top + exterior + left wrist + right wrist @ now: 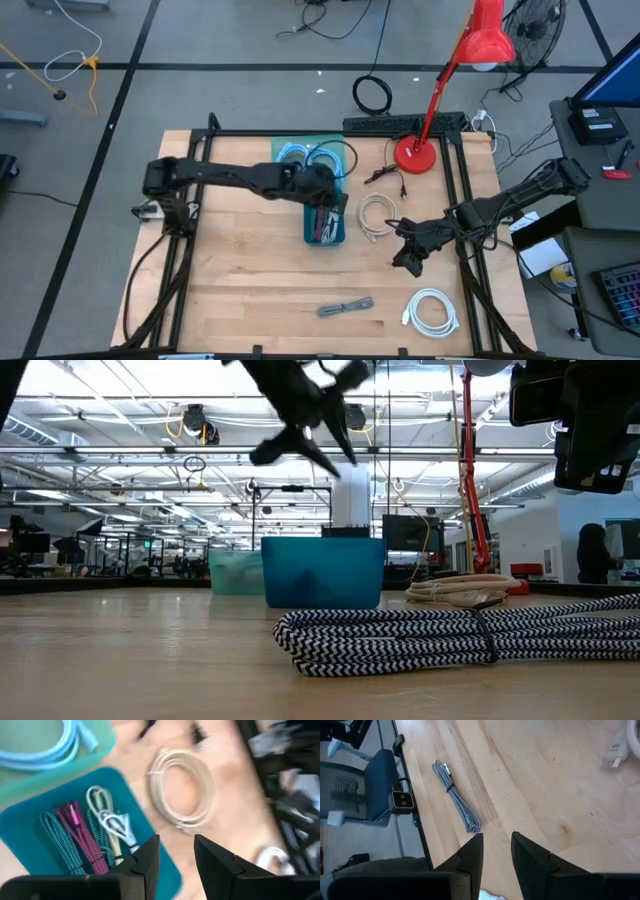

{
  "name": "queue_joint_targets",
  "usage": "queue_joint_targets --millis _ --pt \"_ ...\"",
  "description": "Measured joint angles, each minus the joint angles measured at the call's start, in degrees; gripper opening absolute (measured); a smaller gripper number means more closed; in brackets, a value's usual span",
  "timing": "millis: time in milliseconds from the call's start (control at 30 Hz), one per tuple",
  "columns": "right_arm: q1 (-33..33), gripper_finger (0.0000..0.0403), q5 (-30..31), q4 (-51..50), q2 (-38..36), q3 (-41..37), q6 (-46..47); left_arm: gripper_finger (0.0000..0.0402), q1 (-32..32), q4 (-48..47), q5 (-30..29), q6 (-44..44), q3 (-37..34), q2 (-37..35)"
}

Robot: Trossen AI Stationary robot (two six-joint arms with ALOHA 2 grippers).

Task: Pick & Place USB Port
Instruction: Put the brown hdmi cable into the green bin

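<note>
Hovering left hand (330, 203) over the blue bin (325, 238)
Its fingers stand apart, empty; right hand (496, 851), slightly parted and empty, hangs above the tabletop (250, 270).

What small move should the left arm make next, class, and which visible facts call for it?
Probably lift the left gripper clear of the dark teal bin and swing toward the grey bundled cable at the front. Its fingers hang empty and apart over the bin's edge, bundled cables already lie inside, and loose cables remain on the table. The right gripper waits, empty, over bare wood.
</note>
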Motion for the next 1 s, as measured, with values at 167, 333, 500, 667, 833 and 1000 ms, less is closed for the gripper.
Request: queue_joint_targets --millis 167,333,500,667,833,1000 --pt "-1.6 0.009 2.2 0.1 0.0 0.0 0.0 0.0117 -2.7 -0.1 0.9 2.5 0.0 -5.0" --pt "-5.4 0.0102 2.8 -0.1 0.0 0.0 -2.4 0.0117 -6.9 -1.6 -0.5 4.4 0.0 -7.7" --pt "-13.1 0.0127 4.4 -0.7 0.0 0.0 -4.5 0.0117 -10.5 -4.4 -0.6 5.8 0.0 -8.2" --pt "-23.2 0.0152 4.4 -0.9 0.2 0.0 -6.9 0.0117 -13.5 -9.2 -0.3 7.3 0.0 -8.2" --pt "-31.8 0.0178 4.4 -5.2 1.0 0.0 -10.3 0.0117 -15.2 -12.7 -0.2 10.9 0.0 -8.2" --pt "-36.0 0.0205 2.7 -13.3 4.0 -0.1 -10.7 0.0117 -15.6 -15.0 -0.2 12.8 0.0 -8.2"
